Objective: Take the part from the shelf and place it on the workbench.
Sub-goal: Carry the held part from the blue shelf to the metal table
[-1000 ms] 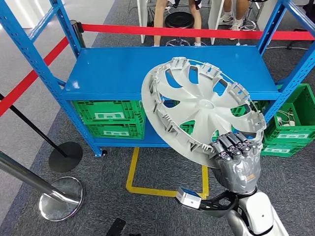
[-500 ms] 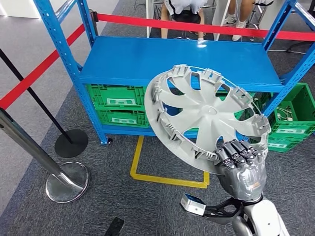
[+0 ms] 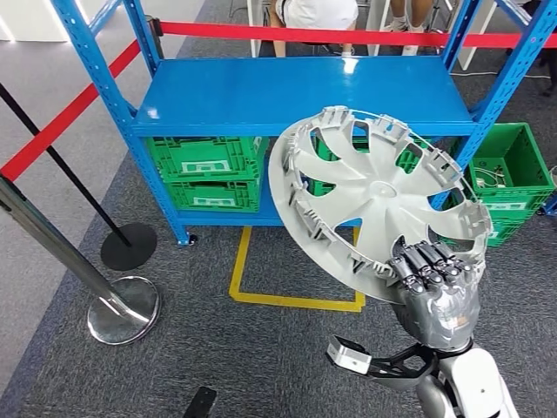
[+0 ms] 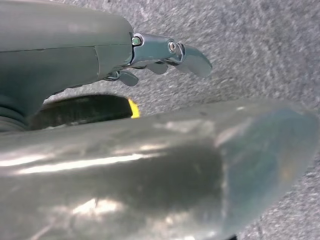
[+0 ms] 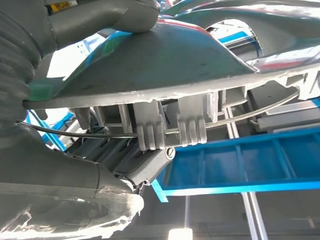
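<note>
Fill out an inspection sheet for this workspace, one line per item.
Surface: blue shelf, top deck bare; no workbench seen.
Job's things: silver wheel cover, off the shelf, held tilted in front of it, inner side with clips facing the camera.
Clutter: green crates under the top deck; another green crate on the floor to the right.
Hands: right hand grips the wheel cover's near rim; left hand holds nothing, fingers apart, above the carpet.
Cables: wires inside the right-hand crate.
Surroundings: grey carpet, yellow floor marking, red barrier tape, chrome stanchion base, people seated behind the shelf.
</note>
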You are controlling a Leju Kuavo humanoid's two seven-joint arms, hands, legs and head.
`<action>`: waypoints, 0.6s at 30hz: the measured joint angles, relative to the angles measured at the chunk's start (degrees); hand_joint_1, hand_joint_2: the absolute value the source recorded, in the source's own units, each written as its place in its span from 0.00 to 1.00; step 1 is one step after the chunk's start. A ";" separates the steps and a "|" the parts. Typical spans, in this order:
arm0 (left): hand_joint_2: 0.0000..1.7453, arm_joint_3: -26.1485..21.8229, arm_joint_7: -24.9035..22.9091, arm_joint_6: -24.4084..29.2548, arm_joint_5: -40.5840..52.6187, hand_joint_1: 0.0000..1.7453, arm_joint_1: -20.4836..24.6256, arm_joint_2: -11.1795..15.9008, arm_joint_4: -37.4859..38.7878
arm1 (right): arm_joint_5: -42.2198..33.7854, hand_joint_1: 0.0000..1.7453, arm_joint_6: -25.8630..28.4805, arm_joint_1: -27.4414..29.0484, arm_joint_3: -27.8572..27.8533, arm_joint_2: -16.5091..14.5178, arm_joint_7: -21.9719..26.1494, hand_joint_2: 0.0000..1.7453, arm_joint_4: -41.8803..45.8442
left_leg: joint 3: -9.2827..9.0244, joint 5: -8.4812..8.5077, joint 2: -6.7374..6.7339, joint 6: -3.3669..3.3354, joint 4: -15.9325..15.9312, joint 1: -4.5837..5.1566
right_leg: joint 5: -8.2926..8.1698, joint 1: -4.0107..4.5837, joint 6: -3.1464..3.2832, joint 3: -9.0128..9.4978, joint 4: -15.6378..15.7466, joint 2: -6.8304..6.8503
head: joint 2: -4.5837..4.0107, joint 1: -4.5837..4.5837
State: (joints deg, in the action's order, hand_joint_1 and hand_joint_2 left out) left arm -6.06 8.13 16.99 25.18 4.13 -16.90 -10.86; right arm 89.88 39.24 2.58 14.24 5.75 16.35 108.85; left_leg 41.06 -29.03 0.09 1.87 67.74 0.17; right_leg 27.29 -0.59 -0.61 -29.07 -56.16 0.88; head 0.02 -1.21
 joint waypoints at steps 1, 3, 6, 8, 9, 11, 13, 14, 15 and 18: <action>0.00 -0.10 -0.08 0.01 0.01 0.00 -0.01 0.00 0.00 | 0.02 1.00 0.00 0.09 -0.58 -0.45 0.98 1.00 0.00 | 0.80 -1.07 -0.01 0.17 2.99 -0.09 | -0.35 0.01 -0.04 -0.48 -0.06 0.31 | 0.00 -0.01; 0.00 -0.29 -0.19 0.02 0.03 0.00 -0.02 0.00 0.00 | 0.05 1.00 -0.01 0.24 -1.51 -1.16 2.08 1.00 0.00 | -0.55 0.17 -0.14 0.30 2.85 -0.22 | -0.77 -0.01 -0.21 -1.10 -0.13 1.20 | 0.00 -0.01; 0.00 -0.45 -0.21 0.04 0.07 0.00 0.01 -0.02 0.00 | 0.07 1.00 0.01 0.31 -2.36 -1.90 2.51 1.00 0.11 | -7.52 4.23 -2.43 -0.02 -7.98 -0.14 | -0.95 0.18 -0.72 -1.40 -0.25 2.71 | 0.00 -0.09; 0.00 -0.55 -0.25 0.06 0.09 0.00 -0.01 -0.03 0.00 | 0.06 1.00 0.02 0.27 -2.70 -2.22 2.72 1.00 0.25 | -9.20 4.72 -3.35 -0.87 -11.51 0.12 | -1.02 0.52 -1.25 -1.54 -0.43 3.58 | 0.00 0.02; 0.00 -0.60 -0.28 0.08 0.09 0.00 -0.03 -0.02 0.00 | 0.06 1.00 0.02 0.24 -2.86 -2.40 2.94 1.00 0.30 | -8.92 4.77 -2.82 -1.47 -11.68 0.23 | -1.08 0.57 -1.55 -1.58 -0.47 4.08 | 0.00 0.11; 0.00 -0.68 -0.36 0.09 0.09 0.00 -0.05 -0.05 0.00 | 0.05 1.00 0.02 0.16 -3.18 -2.74 3.51 1.00 0.36 | -8.46 5.00 -1.66 -2.43 -11.88 0.09 | -0.59 0.39 -2.25 -1.96 -0.99 3.82 | 0.00 0.24; 0.00 -0.74 -0.44 0.09 0.09 0.00 -0.04 -0.09 0.00 | 0.05 1.00 0.02 0.13 -3.51 -3.04 4.08 1.00 0.42 | -8.10 5.46 -0.56 -3.27 -12.02 -0.10 | 2.20 0.22 -2.76 -3.93 -5.21 1.53 | 0.00 0.45; 0.00 -0.77 -0.52 0.09 0.08 0.00 -0.04 -0.10 0.00 | 0.04 1.00 0.02 0.13 -3.65 -3.18 4.40 1.00 0.43 | -7.86 5.64 0.00 -3.56 -12.02 -0.06 | 4.34 0.22 -2.85 -5.67 -9.21 0.33 | 0.00 0.56; 0.00 -0.79 -0.61 0.09 0.06 0.00 -0.04 -0.09 0.00 | 0.04 1.00 0.02 0.14 -3.78 -3.33 4.72 1.00 0.44 | -7.62 5.84 0.61 -3.78 -12.01 0.01 | 6.32 0.23 -2.85 -7.61 -13.60 -0.32 | 0.00 0.59; 0.00 -0.88 -0.81 0.04 0.01 0.00 -0.06 -0.07 0.00 | 0.05 1.00 0.01 0.16 -4.13 -3.85 5.74 1.00 0.41 | -7.11 6.41 2.81 -3.86 -11.97 0.20 | 6.69 0.26 -2.58 -9.50 -17.84 -0.76 | 0.00 0.58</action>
State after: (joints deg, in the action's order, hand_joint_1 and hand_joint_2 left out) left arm -6.94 7.31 17.03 25.18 4.07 -16.97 -10.86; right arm 89.92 39.25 2.75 10.11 1.90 22.10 109.26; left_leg 33.95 -22.62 2.91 -1.98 55.77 0.37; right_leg 33.98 -0.33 -3.19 -38.57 -74.01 0.12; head 0.02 -0.63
